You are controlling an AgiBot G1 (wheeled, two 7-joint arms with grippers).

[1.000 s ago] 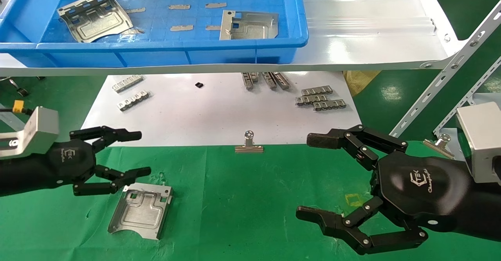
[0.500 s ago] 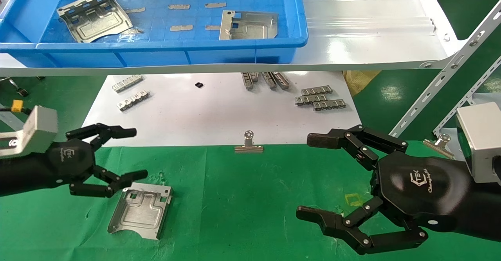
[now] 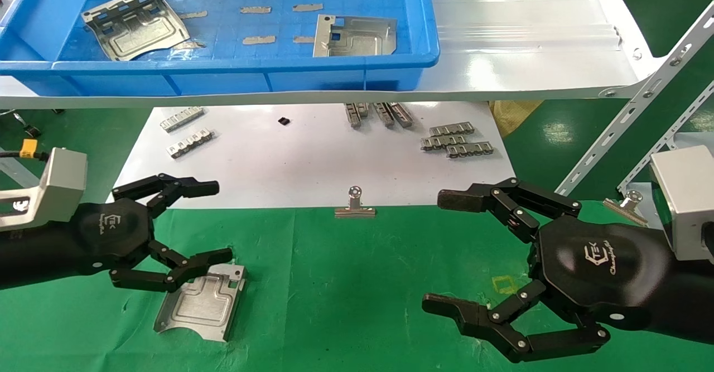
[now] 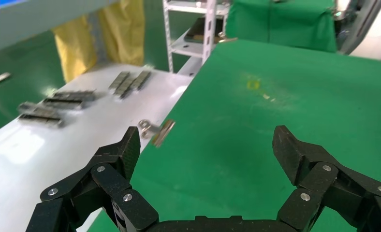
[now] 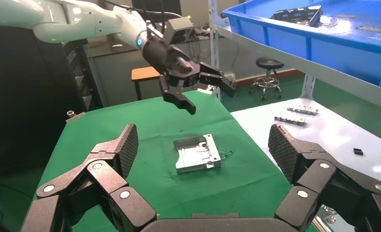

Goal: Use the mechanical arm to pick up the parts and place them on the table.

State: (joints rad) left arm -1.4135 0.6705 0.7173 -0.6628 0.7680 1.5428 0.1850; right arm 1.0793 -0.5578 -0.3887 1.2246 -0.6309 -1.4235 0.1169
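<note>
One silvery stamped part (image 3: 201,305) lies flat on the green cloth table (image 3: 357,283), at the near left; the right wrist view shows it as well (image 5: 197,153). My left gripper (image 3: 223,221) hovers open and empty well above the part's far left corner, its lower finger overlapping that corner in the head view. From the left wrist view, the left gripper (image 4: 208,145) has only cloth between its fingers. My right gripper (image 3: 434,252) is open and empty over the cloth at the right. Two more parts (image 3: 134,23) (image 3: 357,36) lie in the blue bin (image 3: 223,65).
The bin stands on a glossy white shelf (image 3: 530,54) that overhangs a white sheet (image 3: 307,160) with small grey slotted strips (image 3: 457,140). A silver binder clip (image 3: 355,204) sits at the cloth's far edge. Slanted shelf struts (image 3: 630,121) stand at the right.
The left gripper drew back to the left, then came right and slightly nearer, so its lower finger now overlaps the plate's corner. The plate and the right arm have not moved.
</note>
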